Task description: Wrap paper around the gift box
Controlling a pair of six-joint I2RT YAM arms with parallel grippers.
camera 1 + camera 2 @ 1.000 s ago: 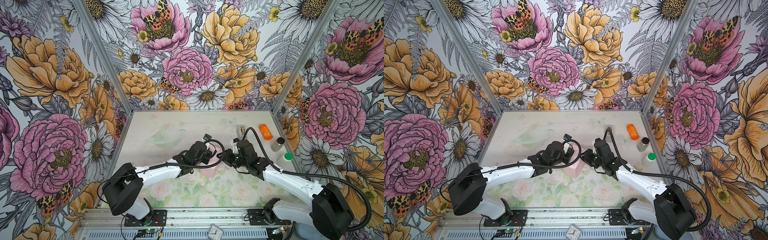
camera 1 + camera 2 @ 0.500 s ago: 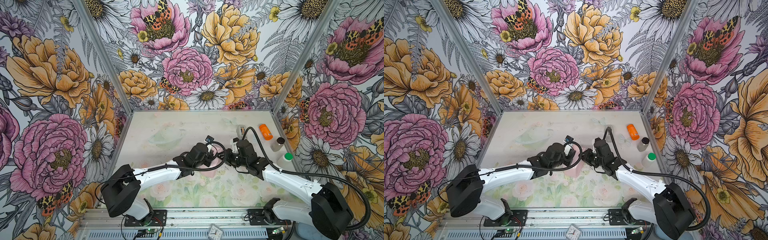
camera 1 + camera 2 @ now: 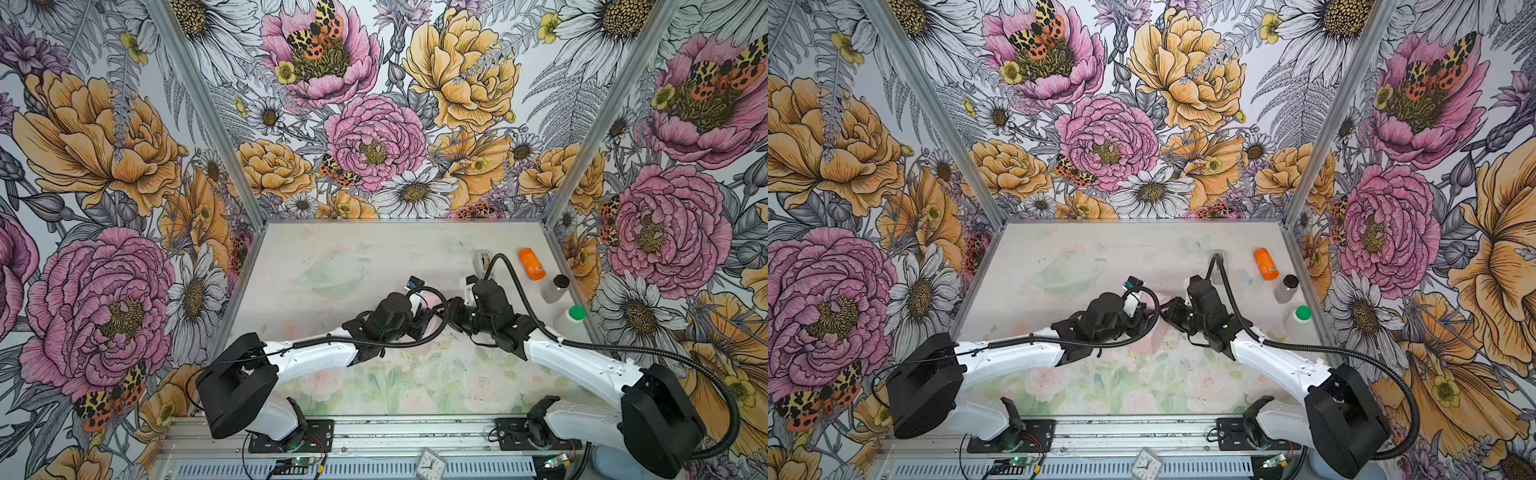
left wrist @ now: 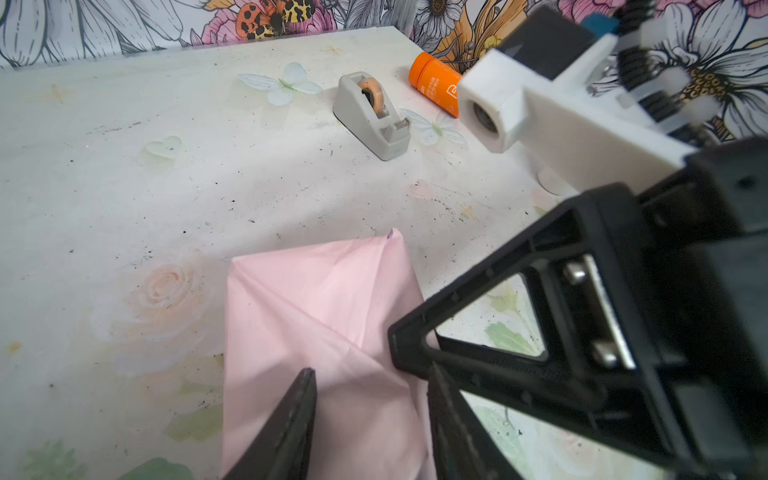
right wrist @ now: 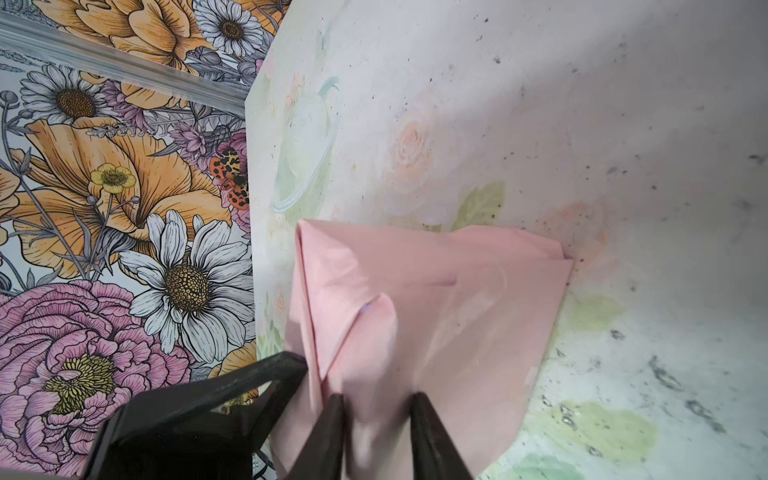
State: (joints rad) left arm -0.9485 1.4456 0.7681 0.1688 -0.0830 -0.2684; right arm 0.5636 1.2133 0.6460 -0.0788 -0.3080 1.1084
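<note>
Left wrist view: left gripper (image 4: pixel 372 374) jaws wide over the paper (image 4: pixel 316 307) bundle at tabletop (image 4: pixel 145 199) centre, gift box presumably hidden inside; right gripper (image 5: pixel 378 397) jaws narrowly parted astride a flap; best pin folds flat, tape dispenser (image 4: pixel 370 120) at 1 o'clock.

Paper (image 4: pixel 316 311) pale pink; tape dispenser (image 4: pixel 361 120) grey; tube (image 4: pixel 432 85) orange — tabletop (image 4: pixel 124 174) faded pastel florals.

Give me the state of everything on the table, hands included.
paper: folded into a bundle, pink face out
tape dispenser: upright, roll loaded
orange tube: lying on its side
black-capped bottle: upright, capped
green-capped bottle: upright, capped
left hand: open above the paper
right hand: fingers apart around paper flap, grip unclear
</note>
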